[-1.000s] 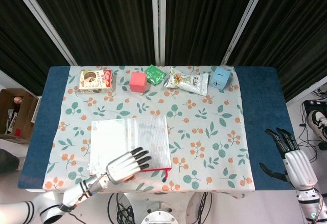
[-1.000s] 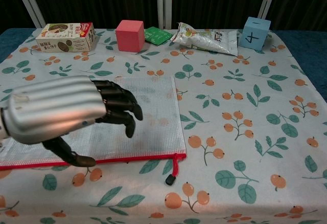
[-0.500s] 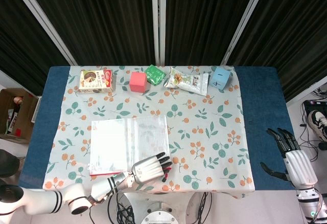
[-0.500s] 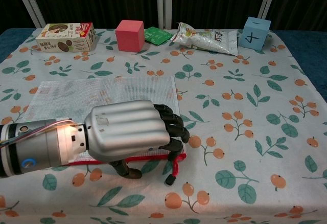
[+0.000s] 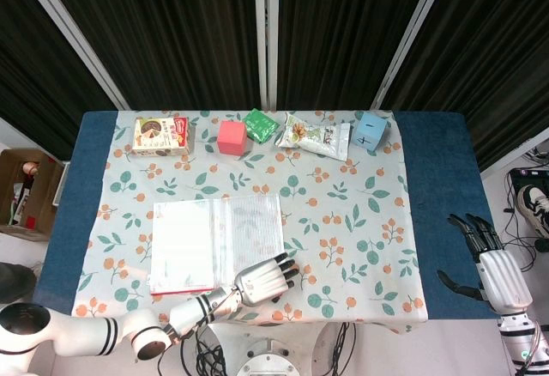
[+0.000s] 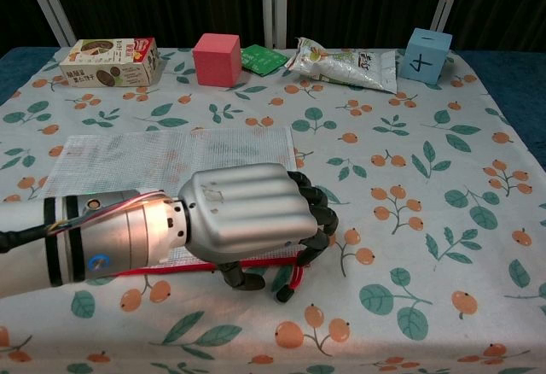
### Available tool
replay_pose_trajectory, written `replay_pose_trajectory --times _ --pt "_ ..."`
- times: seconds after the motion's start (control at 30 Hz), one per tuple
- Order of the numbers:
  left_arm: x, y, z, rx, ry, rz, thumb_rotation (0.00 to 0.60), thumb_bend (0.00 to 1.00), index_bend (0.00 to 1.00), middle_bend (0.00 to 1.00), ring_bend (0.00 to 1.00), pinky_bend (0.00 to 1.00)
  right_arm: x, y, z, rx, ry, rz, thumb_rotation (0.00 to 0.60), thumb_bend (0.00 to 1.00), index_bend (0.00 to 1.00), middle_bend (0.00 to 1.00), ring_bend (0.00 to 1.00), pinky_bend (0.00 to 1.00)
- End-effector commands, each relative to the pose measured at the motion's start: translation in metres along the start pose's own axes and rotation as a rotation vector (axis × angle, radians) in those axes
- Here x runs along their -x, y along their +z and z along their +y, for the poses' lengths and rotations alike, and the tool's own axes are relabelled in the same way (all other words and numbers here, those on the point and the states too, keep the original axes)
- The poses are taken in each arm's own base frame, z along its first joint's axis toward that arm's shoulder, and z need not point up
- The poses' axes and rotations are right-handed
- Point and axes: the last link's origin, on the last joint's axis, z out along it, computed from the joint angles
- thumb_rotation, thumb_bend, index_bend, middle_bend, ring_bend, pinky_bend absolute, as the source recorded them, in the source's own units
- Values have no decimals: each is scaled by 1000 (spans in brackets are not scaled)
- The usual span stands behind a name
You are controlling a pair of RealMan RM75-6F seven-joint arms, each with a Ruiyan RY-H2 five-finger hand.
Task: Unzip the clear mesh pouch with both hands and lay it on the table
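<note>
Pouch (image 5: 216,240) lies flat on the desk (image 5: 429,213), left of centre and towards the near edge. Clear mesh, rectangular, fine grid weave visible in the chest view, pale contents showing through. Red zip tape runs along its near edge; a red cord pull with a black tip (image 6: 286,287) hangs off the near right corner onto the cloth.

Left robot hand (image 6: 256,220) sits over that near right corner, knuckles up, silver shell, black fingers curled down at the zip end beside the pull. Whether anything is pinched I cannot tell: the palm hides the fingertips and the slider.

Right robot hand (image 5: 491,260) is well apart, off the right edge of the desk, fingers spread, holding nothing.

Step in hand, as I judge it: securing the zip end. The zip looks closed along the part that shows. The next move likely calls for one hand to pin the pouch and the other to draw the pull along the near edge; the right hand must come across first. Thin, limp mesh will probably slide or bunch on the cloth if not held down.

Cloth is white with an orange berry and green leaf print over a blue desk top. Along the far edge, left to right: snack box (image 5: 161,135), pink cube (image 5: 231,136), green packet (image 5: 260,124), crinkled snack bag (image 5: 316,136), blue cube (image 5: 371,130).
</note>
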Motion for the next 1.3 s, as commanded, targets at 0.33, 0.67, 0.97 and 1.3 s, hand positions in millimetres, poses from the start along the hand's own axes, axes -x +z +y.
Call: replay_pose_trajectory --times 0.33,0.67,0.97,1.3 --pt "-10 15 9 16 21 -14 600 222 439 205 160 205 0 -3 5 11 2 1 600 143 0 145 0 6" --pt "-5 23 6 -11 53 -53 600 222 455 205 160 205 -1 -5 8 14 7 5 600 143 0 145 0 6" --pt "-3 19 6 -21 49 -62 600 250 508 205 160 205 0 -6 9 17 11 5 600 143 0 145 0 6" --pt "0 16 4 -27 41 -63 600 275 530 204 160 205 0 -6 8 16 10 4 600 143 0 145 0 6"
